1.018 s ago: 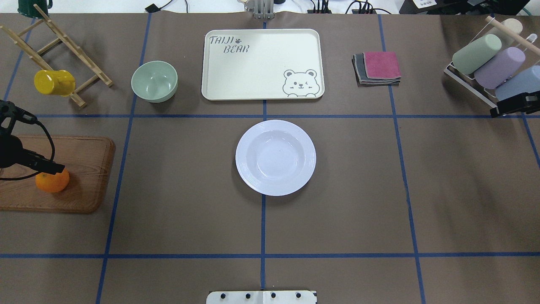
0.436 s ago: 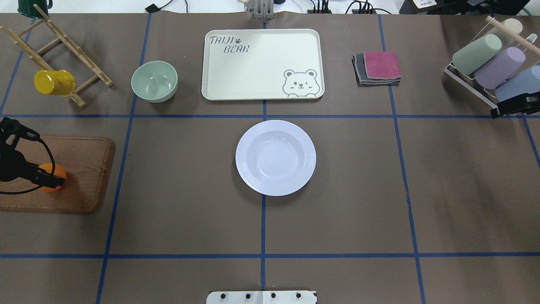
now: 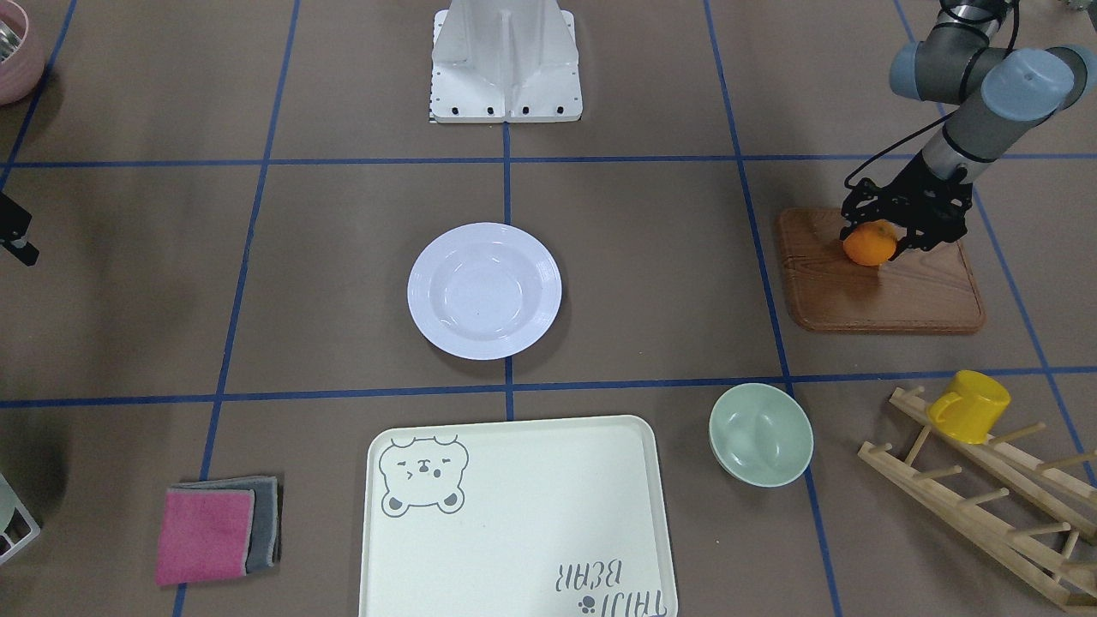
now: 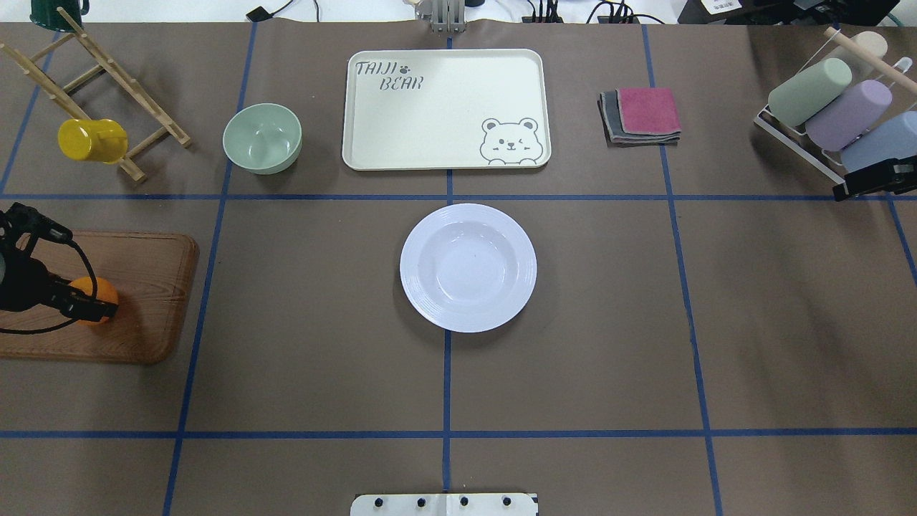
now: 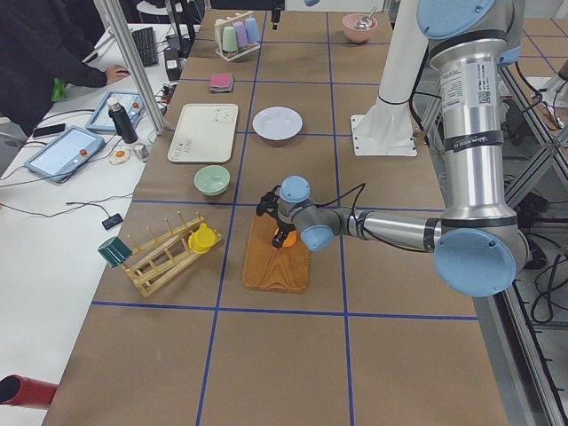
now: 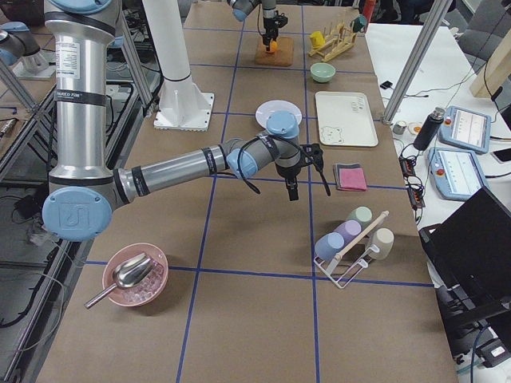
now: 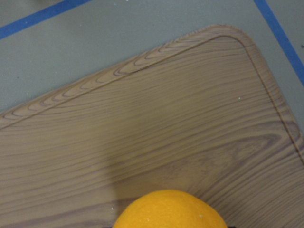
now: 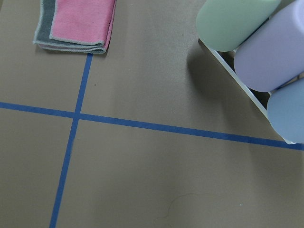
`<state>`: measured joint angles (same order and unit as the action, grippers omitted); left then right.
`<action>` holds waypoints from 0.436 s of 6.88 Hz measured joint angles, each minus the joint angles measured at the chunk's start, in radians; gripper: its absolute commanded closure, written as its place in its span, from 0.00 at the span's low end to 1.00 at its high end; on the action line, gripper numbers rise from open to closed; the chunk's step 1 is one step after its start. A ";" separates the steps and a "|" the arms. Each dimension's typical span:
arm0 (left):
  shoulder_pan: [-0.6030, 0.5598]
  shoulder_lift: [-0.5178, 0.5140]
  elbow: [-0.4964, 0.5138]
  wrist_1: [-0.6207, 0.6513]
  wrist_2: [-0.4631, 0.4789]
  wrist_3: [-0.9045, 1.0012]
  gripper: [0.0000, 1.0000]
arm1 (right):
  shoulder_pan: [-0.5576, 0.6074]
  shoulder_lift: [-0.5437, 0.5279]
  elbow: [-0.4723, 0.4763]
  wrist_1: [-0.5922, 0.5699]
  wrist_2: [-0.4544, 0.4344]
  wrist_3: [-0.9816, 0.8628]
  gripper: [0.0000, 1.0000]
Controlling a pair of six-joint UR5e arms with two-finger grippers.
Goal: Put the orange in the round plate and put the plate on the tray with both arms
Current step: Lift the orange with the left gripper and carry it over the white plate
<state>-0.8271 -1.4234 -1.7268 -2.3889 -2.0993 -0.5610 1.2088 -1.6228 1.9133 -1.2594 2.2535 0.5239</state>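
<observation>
From across the table, the left pincer (image 3: 876,236) straddles the orange (image 3: 867,248) on the wooden board (image 3: 883,300); overhead hides half the fruit. Pinching, not merely spread. The right pincer (image 4: 872,179), edge-cropped: spread, empty.

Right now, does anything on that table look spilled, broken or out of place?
Nothing stands out. The orange sits on the board with the left gripper around it, the plate and tray lie flat and empty, and the mug hangs on its rack. No spills or damage show.
</observation>
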 measured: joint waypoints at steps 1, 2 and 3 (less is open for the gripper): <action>0.001 -0.032 -0.049 0.051 -0.013 -0.043 1.00 | 0.000 0.001 0.000 0.000 0.002 0.002 0.00; 0.002 -0.122 -0.088 0.160 -0.018 -0.092 1.00 | 0.000 0.002 0.000 0.001 0.004 0.014 0.00; 0.008 -0.252 -0.105 0.300 -0.017 -0.141 1.00 | -0.002 0.008 0.000 0.002 0.004 0.059 0.00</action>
<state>-0.8194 -1.6751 -1.8322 -2.0893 -2.1163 -0.7017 1.2065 -1.6152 1.9132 -1.2576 2.2577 0.5831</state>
